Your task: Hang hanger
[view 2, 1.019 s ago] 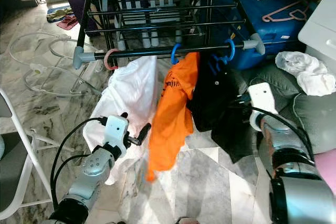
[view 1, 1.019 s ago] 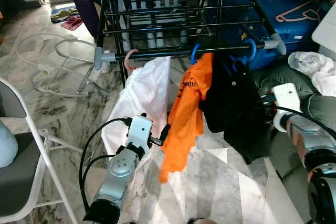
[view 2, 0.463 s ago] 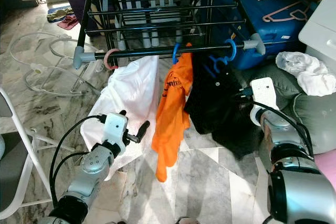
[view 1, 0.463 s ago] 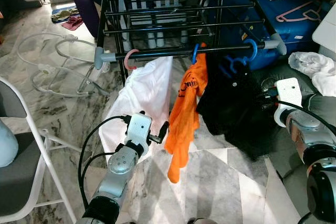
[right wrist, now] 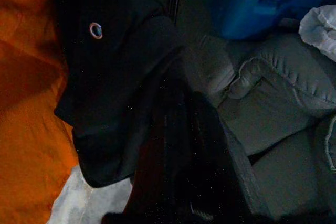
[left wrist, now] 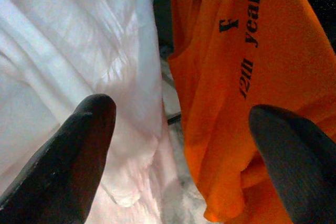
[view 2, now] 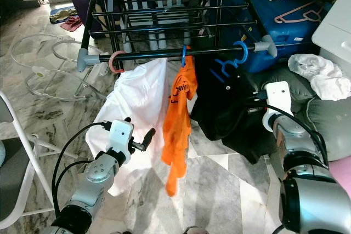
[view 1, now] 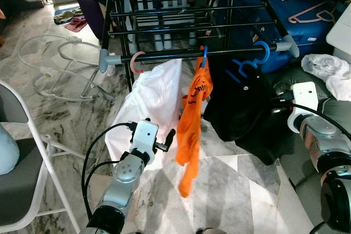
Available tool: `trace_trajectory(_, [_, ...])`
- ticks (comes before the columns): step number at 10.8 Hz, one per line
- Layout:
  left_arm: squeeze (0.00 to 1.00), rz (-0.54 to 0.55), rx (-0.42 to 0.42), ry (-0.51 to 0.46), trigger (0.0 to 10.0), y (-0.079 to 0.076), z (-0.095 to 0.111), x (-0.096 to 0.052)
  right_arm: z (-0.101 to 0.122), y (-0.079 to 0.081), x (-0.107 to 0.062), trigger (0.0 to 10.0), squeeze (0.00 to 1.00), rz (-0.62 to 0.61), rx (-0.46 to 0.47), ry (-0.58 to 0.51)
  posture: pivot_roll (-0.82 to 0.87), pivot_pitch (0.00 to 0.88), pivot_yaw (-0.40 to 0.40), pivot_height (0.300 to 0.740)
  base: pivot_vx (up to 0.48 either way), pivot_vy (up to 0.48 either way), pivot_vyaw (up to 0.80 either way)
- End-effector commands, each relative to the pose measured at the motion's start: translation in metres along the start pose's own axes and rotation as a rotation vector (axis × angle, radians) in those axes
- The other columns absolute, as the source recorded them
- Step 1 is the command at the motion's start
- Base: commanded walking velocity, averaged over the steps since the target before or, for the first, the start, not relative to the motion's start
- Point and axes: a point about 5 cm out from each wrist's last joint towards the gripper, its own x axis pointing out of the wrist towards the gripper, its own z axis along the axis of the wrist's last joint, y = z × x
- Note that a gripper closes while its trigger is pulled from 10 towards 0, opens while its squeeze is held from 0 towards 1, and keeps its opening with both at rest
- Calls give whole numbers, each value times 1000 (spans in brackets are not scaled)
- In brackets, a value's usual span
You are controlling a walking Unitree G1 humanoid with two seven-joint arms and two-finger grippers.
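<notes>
Above the marble floor (view 1: 230, 190) in front of me, my left gripper (left wrist: 181, 145) is held in the air with its fingers (left wrist: 79, 145) spread wide, gripping nothing. It's pointing at the gap between the white shirt (view 1: 151, 100) and the orange shirt (view 1: 192, 119), close to both but touching neither as far as I can see.

Over on the right, my right gripper (view 2: 253, 102) is pushing up against the black garment (view 1: 241, 110). The wrist view there is so dark that I honestly can't tell whether those fingers are spread or pinched on the fabric.

A bit further out, the front rail (view 1: 170, 56) of the drying rack (view 1: 181, 9) is carrying everything. The pink hanger (view 1: 135, 62) is hooking near the rail's left end with the white shirt under it. The blue hanger (view 1: 204, 56) with the orange shirt is sitting about mid-rail. Another blue hanger (view 1: 253, 58) is hooking near the right end, tilting, with the black garment draping off it.

Behind the rack's right side, a blue suitcase (view 1: 307, 26) is lying with a loose pink hanger (view 1: 312, 12) on top.
</notes>
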Motion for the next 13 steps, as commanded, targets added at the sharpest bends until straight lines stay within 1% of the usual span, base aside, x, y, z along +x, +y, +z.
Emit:
trace_trajectory(1, [0, -2, 17, 28, 10000, 0, -4, -1, -5, 0, -2, 0, 0, 3, 15, 5, -232, 86, 8, 740, 0, 0, 0])
trace_trajectory(3, [0, -7, 25, 36, 10000, 0, -6, 0, -2, -1, -1, 0, 0, -2, 18, -14, -241, 87, 15, 740, 0, 0, 0])
trace_trajectory(4, [0, -10, 29, 33, 10000, -1, -4, 1, 2, -1, -1, 0, 0, -2, 15, -46, -244, 88, 17, 740, 0, 0, 0])
trace_trajectory(5, [0, -6, 28, 5, 10000, 1, -1, 0, 8, 1, -1, 0, 0, -16, -24, -83, -245, 89, 20, 740, 0, 0, 0])
trace_trajectory(6, [0, 0, 25, -20, 10000, 4, 1, -1, 12, 2, -1, 0, 0, -30, -33, -122, -244, 88, 20, 740, 0, 0, 0])
trace_trajectory(7, [0, 6, 26, -33, 10000, 7, 3, -2, 15, 7, -1, 2039, 0, -36, -28, -181, -244, 88, 21, 740, 0, 0, 0])
trace_trajectory(8, [0, 9, 28, -31, 10000, 9, 2, -3, 13, 15, -2, 10000, 0, -35, -54, -205, -249, 89, 21, 740, 0, 0, 0])
trace_trajectory(9, [0, 9, 28, -32, 10000, 9, 2, -3, 11, 18, -3, 10000, 0, -51, -52, -219, -250, 89, 21, 740, 0, 0, 0])
trace_trajectory(10, [0, 5, 18, -46, 10000, 7, 3, -2, 9, 22, -6, 10000, 1000, -57, -28, -242, -254, 90, 21, 740, 0, 0, 0])
trace_trajectory(11, [0, -16, -1, -75, 10000, 4, 7, -3, 8, 24, -12, 10000, 1000, -96, -40, -278, -258, 90, 18, 740, 0, 0, 0])
trace_trajectory(12, [0, -38, -10, -103, 10000, 4, 10, -5, 6, 23, -26, 10000, 1000, -219, -67, -331, -261, 90, 18, 740, 0, 0, 0])
trace_trajectory(13, [0, -49, -32, -129, 10000, 7, 15, -9, 0, 26, -41, 10000, 1000, -277, -51, -359, -267, 90, 19, 740, 0, 0, 0])
